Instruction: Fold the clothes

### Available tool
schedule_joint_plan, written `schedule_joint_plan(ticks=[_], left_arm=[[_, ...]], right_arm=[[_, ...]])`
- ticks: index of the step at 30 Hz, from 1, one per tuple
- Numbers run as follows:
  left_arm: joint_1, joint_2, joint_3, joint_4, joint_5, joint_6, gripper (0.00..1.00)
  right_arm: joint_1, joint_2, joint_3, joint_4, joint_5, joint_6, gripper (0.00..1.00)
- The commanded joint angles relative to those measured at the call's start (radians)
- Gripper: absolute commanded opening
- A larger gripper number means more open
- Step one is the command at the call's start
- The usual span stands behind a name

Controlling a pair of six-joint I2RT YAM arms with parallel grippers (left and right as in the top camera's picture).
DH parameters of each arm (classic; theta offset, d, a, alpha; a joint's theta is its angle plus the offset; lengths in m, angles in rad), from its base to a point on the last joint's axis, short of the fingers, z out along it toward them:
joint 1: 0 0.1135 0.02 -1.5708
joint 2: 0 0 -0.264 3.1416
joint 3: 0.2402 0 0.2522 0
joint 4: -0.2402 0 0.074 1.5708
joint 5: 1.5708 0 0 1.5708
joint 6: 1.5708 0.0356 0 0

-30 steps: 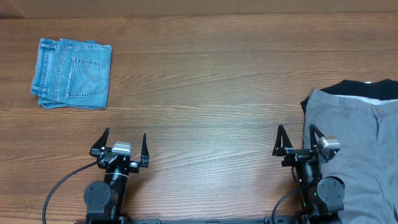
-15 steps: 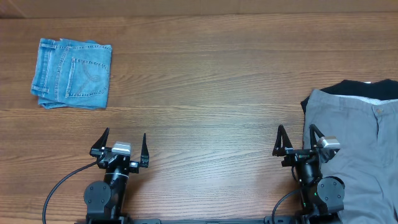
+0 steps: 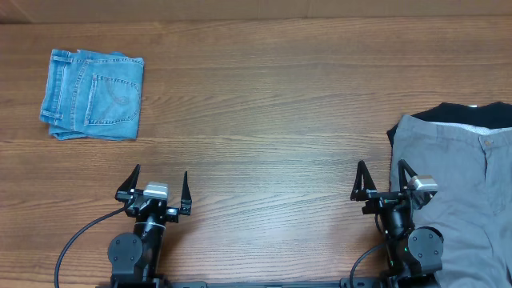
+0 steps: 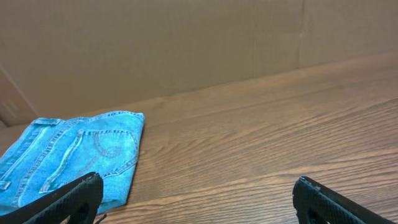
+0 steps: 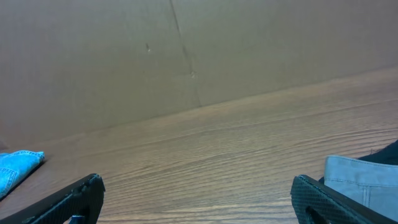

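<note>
**Overhead: both grippers wide, grey clothes at R edge**

Overhead has the L gripper [image 3: 158, 178] near the front edge of the table [image 3: 264, 104], jaws spread wide w/ nothing btw them. The R gripper [image 3: 382, 170] sits at the same depth, also wide and empty. Its R finger overlaps the L border of the clothes [image 3: 456, 192] in this view; can't tell if it touches. The clothes lie spread out, unfolded, at the table's R side, w/ the buttoned waistband toward the far side and white lining showing. They run out of frame R and bottom. A black garment [image 3: 472, 114] pokes out from under their far edge. Folded jeans [image 3: 92, 94] lie far L, well apart from both arms.

L wrist: fingers [image 4: 68, 199] in both lower corners, bare wood btw them, jeans ahead-L, brown wall [image 4: 186, 43] behind. R wrist: tips likewise far apart, a corner of the clothes at lower R just by the R tip, a sliver of jeans at far L.
</note>
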Motion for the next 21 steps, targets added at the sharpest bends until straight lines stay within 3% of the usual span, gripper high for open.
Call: schedule_joint_plan(ticks=[1,5,12,16,21], left_arm=[[-0.009,-0.011,-0.004,0.001,0.015,-0.061,1.00],[-0.009,-0.011,0.001,0.030,0.115,-0.117,1.00],[-0.008,0.017,0.166,-0.064,0.070,-0.117,1.00],[-0.008,0.140,0.328,-0.211,0.080,-0.117,1.00],[-0.008,0.416,0.595,-0.430,0.079,-0.117,1.00]], right_arm=[[-0.003,-0.012,-0.010,0.008,-0.025,0.001,1.00],[-0.003,-0.012,-0.008,0.009,-0.137,0.006,1.00],[-0.003,-0.011,0.064,-0.071,-0.173,0.034,1.00],[-0.003,0.011,0.158,-0.131,-0.173,0.034,1.00],[-0.003,0.172,0.372,-0.349,-0.170,0.034,1.00]])
